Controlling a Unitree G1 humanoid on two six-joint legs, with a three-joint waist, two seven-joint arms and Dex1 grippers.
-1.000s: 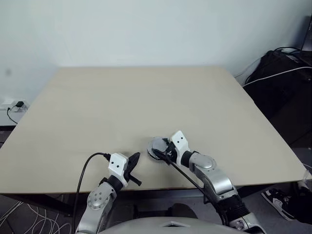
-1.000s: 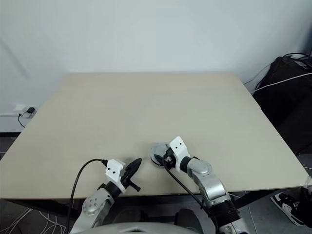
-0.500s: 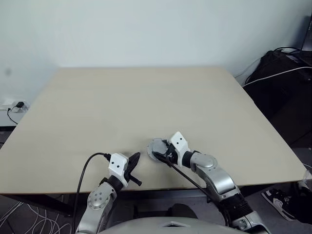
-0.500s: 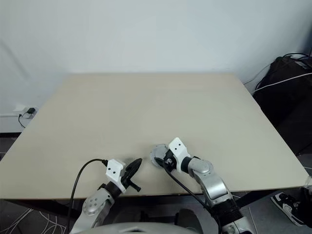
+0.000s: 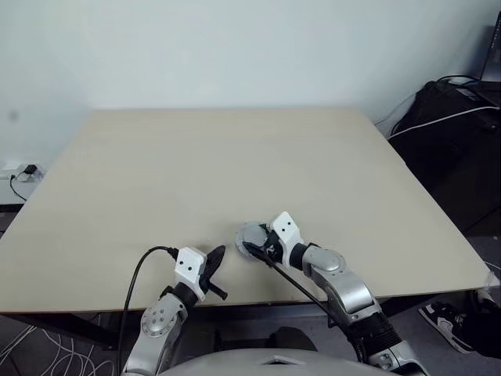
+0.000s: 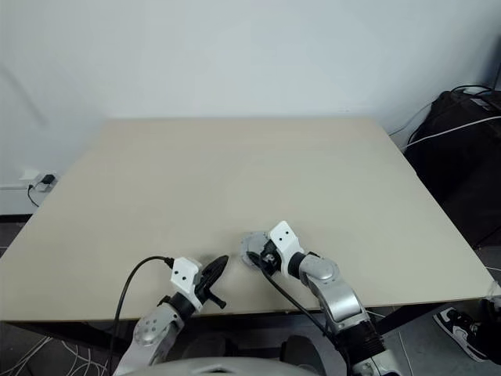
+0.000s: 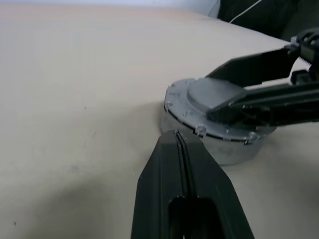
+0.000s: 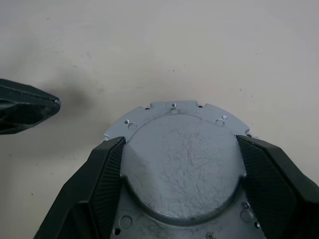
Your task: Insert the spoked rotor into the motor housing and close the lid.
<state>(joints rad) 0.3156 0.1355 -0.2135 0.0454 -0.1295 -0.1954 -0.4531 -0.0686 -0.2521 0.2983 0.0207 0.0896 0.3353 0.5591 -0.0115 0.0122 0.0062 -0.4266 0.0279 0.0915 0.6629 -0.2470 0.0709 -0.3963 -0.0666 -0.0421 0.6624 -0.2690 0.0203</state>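
The pale-grey lid (image 8: 182,164) lies plain face up, raised middle on top, on a round silver body (image 7: 234,149) near the table's front edge. The motor housing's windings and the spoked rotor are hidden beneath it. My right gripper (image 8: 180,143) straddles the lid, one black finger pressed to each side of the raised middle. In the left eye view it sits at the lid (image 5: 249,236). My left gripper (image 7: 176,134) is shut and empty. Its tip hovers over the table just left of the assembly, a little short of the rim.
The beige table (image 5: 235,157) stretches far back and to both sides. Its front edge runs just below both grippers. A black bag with cables (image 5: 462,117) sits off the table's right side. A wall socket (image 5: 23,168) is at the left.
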